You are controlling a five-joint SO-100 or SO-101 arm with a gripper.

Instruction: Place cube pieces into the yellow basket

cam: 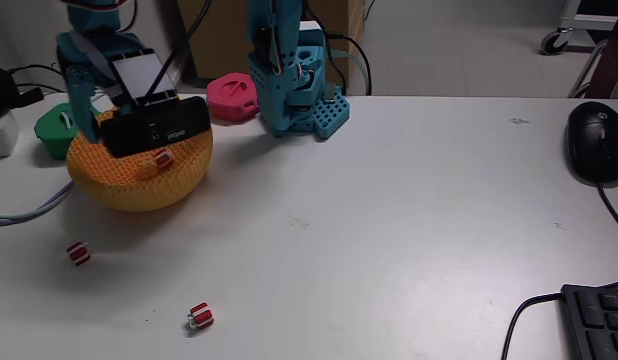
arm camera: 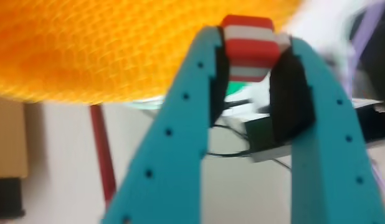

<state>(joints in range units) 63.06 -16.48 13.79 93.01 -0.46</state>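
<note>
Right now the teal two-finger gripper hangs over the big round yellow-orange mesh basket at the left of the white desk. Its fingers are clamped narrow on a small red cube with white stripes; in the wrist view that cube sits squeezed between the fingertips, with the orange mesh spread close behind it. In the fixed view the same cube shows just under the black block of the arm's wrist, over the basket's right half.

Two more red-and-white striped cubes lie loose on the desk in front of the basket: one near the left edge, the other further forward and to the right, well apart from each other.

Behind the basket a flat green round disc sits partly hidden by the arm, and a pink round disc lies beside the teal arm base. Black cables run behind the base. Over on the right, well away from everything, sit a black computer mouse and the corner of a black keyboard, with a cable curling near it.
</note>
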